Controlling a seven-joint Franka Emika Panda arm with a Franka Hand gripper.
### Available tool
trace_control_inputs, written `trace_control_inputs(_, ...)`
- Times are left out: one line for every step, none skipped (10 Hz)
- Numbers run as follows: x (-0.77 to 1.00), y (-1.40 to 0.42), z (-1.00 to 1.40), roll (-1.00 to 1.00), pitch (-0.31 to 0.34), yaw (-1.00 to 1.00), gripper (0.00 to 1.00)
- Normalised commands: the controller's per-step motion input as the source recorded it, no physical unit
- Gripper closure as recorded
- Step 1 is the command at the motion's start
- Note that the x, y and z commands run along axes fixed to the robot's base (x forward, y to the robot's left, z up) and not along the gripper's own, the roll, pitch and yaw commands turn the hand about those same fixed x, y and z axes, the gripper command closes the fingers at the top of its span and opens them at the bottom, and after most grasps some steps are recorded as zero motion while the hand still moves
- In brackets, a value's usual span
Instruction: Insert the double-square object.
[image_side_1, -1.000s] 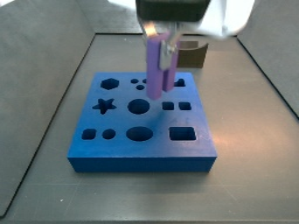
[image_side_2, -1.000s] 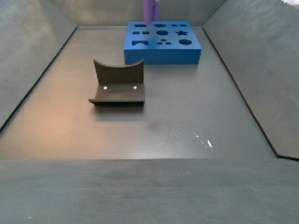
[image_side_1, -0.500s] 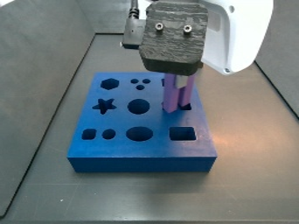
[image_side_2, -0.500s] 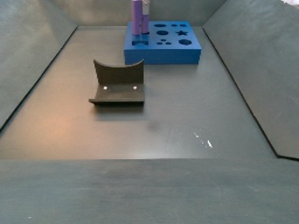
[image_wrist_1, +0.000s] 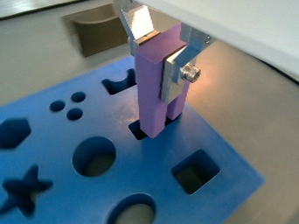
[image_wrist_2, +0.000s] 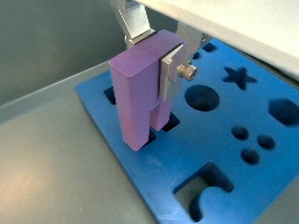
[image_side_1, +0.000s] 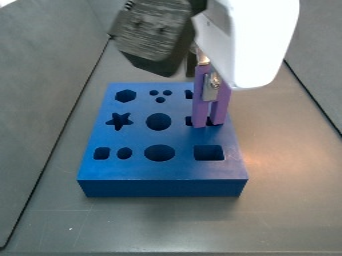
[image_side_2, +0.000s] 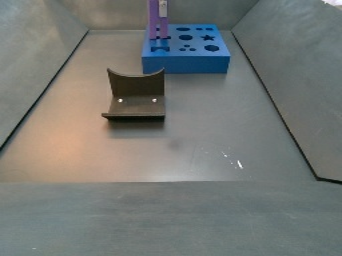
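Note:
My gripper (image_wrist_1: 162, 52) is shut on the double-square object (image_wrist_1: 156, 87), a lilac peg of two joined square bars, and holds it upright by its top. The silver fingers clamp its two sides in both wrist views (image_wrist_2: 158, 48). The peg's lower end is just above the double-square hole of the blue block (image_wrist_1: 47, 144). In a side view the peg (image_side_1: 209, 105) stands at the block's right middle (image_side_1: 160, 178), under the wrist. In a side view the peg (image_side_2: 158, 20) rises over the block's left end (image_side_2: 187, 62).
The block has several other shaped holes: star, hexagon, circles, a square, an oval. The dark grey curved holder (image_side_2: 134, 95) stands apart on the grey floor, also behind the block in a wrist view (image_wrist_1: 100, 26). Tray walls slope up round the floor.
The gripper has carried the peg across the block to the double-square hole and lowered it, so its bottom end now is just above the hole.

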Motion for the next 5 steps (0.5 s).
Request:
trace_control_inputs(-0.04, 0.00, -0.38, 0.11, 0.026, -1.00, 1.00)
trace_control_inputs(-0.22, 0.00, -0.39, 0.13, 0.023, -0.86, 1.00)
trace_control_inputs(-0.23, 0.15, -0.23, 0.08, 0.000, -0.44, 1.00)
trace_control_inputs(-0.20, 0.20, -0.30, 0.08, 0.000, -0.43, 1.00)
trace_control_inputs(-0.09, 0.12, -0.34, 0.06, 0.000, -0.28, 1.00)
